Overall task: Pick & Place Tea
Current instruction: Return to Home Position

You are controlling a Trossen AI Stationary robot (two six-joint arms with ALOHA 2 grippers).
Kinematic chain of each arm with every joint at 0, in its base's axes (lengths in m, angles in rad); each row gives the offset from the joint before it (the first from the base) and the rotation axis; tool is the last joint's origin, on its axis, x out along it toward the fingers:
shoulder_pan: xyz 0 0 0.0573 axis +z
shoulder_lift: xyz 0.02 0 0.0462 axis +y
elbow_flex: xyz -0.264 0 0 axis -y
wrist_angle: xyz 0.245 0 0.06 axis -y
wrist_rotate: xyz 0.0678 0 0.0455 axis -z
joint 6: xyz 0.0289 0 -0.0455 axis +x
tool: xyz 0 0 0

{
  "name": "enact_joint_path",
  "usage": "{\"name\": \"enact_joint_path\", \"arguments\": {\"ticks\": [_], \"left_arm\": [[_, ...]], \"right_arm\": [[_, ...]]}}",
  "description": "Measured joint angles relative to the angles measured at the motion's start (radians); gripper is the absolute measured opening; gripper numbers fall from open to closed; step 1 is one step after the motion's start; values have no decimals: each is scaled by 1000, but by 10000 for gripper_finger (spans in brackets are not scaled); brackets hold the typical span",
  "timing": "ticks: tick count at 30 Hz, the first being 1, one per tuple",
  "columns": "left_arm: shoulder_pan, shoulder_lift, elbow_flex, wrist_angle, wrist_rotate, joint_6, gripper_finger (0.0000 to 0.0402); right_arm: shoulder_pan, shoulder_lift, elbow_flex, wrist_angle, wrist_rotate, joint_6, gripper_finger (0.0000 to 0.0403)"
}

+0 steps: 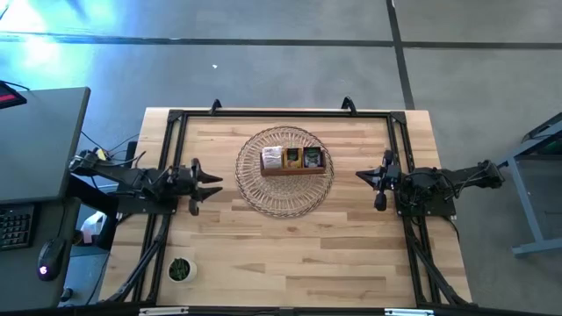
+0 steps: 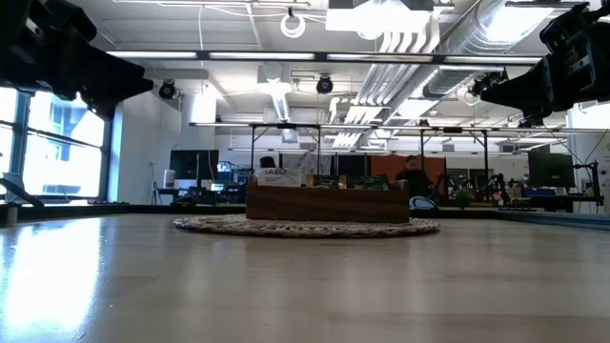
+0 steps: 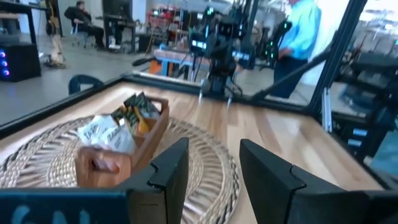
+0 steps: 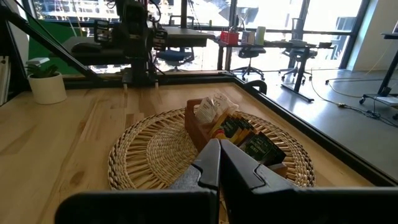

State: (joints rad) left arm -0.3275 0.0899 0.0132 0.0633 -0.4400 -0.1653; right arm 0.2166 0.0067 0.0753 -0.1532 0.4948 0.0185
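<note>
My left hand (image 3: 214, 167) hangs with fingers spread over the left of the desk (image 1: 290, 254). My right hand (image 4: 216, 149) has its fingers pressed together over the right. Both are well apart from the woven mat (image 1: 283, 200) between them. On the mat sits the wooden box (image 1: 294, 170), and the tea (image 1: 291, 158) pokes above its rim: crumpled white sachets at the left, orange and dark ones in the middle, dark green ones at the right.

woven wicker mat (image 1: 283, 198), smooth wooden box (image 1: 293, 170)
</note>
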Motion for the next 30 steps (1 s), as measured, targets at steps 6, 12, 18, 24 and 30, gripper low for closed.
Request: {"name": "enact_joint_path", "arguments": {"ticks": [6, 12, 18, 24, 30], "left_arm": [[0, -78, 0, 1, 0, 0, 142], [0, -84, 3, -7, -3, 0, 142], [0, -84, 3, -7, -4, 0, 142], [0, -84, 4, -8, -4, 0, 142], [0, -84, 4, -9, -6, 0, 142]], "right_arm": [[0, 0, 0, 0, 0, 0, 1], [0, 0, 0, 0, 0, 0, 1], [0, 0, 0, 0, 0, 0, 1], [0, 0, 0, 0, 0, 0, 1], [0, 0, 0, 0, 0, 0, 1]]}}
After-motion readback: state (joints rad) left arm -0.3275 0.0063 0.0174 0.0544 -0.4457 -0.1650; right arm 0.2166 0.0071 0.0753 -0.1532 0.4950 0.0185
